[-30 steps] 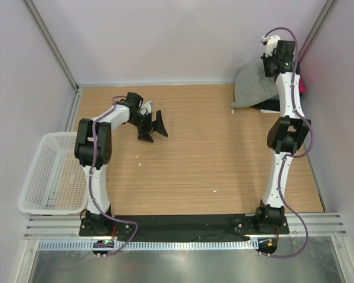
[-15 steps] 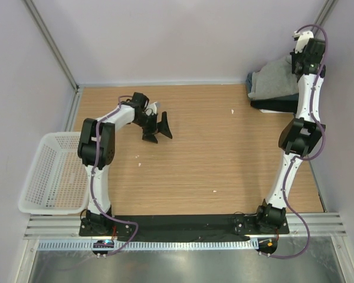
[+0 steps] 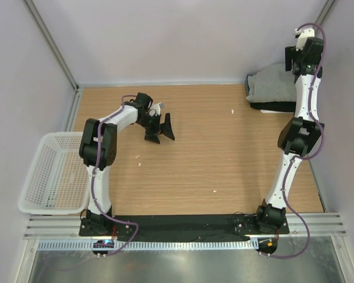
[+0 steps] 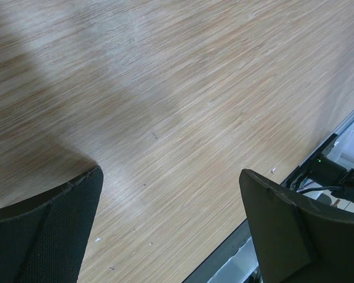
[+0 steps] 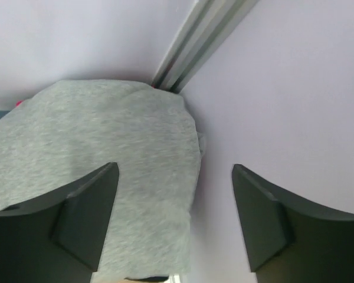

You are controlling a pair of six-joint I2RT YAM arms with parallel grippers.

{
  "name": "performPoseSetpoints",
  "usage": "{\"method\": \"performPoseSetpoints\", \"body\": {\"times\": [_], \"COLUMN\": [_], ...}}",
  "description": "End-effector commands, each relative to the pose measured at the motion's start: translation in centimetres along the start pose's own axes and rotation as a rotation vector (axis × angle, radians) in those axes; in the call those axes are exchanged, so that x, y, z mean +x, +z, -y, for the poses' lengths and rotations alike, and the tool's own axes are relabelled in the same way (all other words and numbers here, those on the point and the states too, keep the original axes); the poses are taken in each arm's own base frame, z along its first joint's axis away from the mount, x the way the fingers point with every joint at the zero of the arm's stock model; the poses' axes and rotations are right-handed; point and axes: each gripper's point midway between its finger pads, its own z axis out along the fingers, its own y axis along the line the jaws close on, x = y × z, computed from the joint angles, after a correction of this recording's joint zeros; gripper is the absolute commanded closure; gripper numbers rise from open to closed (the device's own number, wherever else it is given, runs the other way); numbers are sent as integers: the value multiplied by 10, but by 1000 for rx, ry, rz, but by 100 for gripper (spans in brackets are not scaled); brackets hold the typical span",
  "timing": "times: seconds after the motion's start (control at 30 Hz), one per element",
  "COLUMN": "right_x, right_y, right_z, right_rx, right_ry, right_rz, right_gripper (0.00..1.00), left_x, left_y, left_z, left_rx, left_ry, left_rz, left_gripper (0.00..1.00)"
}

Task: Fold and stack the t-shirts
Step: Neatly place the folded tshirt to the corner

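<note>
Swung into the far right corner over the past second, the right gripper point(image 5: 174, 172) now hangs high above the shirt pile, while the left gripper point(image 3: 160, 132) has edged slightly rightward over the desk point(image 3: 218, 159). Both stand wide open with nothing between their fingers. The right wrist view shows two dark fingers spread above the heather-grey t-shirt point(image 3: 270, 82) without touching it, and the left wrist view shows only bare wood grain between its own.

A second ago the grey shirt hung draped and spilling toward the middle of the desk; it now lies folded on top of a stack in the far right corner, close against the side wall and the aluminium corner post point(image 5: 196, 36). Beneath it a black t-shirt point(image 3: 275, 107) shows as a dark band along the stack's near edge — a blue cloth edge at the pile's left and a white one below the black also show in the top view.

A white mesh basket point(image 3: 46, 137) sits at the desk's left edge, well apart from the stack. The left gripper hovers over the desk a little left of its middle, between the two.
</note>
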Motion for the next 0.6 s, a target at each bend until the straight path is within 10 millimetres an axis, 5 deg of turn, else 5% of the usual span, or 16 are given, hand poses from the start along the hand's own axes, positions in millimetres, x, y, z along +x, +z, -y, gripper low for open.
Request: {"method": "performPoseSetpoints", "body": {"times": [0.0, 0.07, 0.1, 0.17, 0.2, 0.3, 0.33, 0.37, 0.43, 0.57], "right_x": [-42, -42, -74, -69, -90, -69, -81, -54, -39, 23], "right_y": [-38, -60, -99, -123, -161, -195, -229, -231, -252, -277], "right_z": [31, 25, 38, 23, 29, -26, -32, -60, -80, -119], "right_rx": [90, 58, 66, -9, -15, -270, -323, -417, -492, -559], "right_ry": [95, 125, 171, 205, 256, 298, 315, 336, 402, 478], "right_rz": [82, 70, 138, 122, 173, 140, 187, 140, 127, 35], "right_gripper": [15, 9, 8, 0, 0, 0, 0, 0, 0, 0], "left_x": [1, -2, -5, -13, -18, -38, -43, -46, -56, -68], "left_y": [-4, -11, -14, -25, -32, -63, -71, -80, -107, -156], "left_z": [1, 5, 5, 9, 9, 23, 27, 32, 48, 68], "left_rx": [-41, -52, -64, -96, -125, -174, -185, -194, -217, -274], "left_ry": [48, 63, 66, 96, 119, 223, 248, 284, 343, 426], "left_rz": [9, 29, 40, 54, 63, 130, 157, 181, 274, 468], "left_gripper": [1, 0, 0, 0, 0, 0, 1, 0, 0, 0]}}
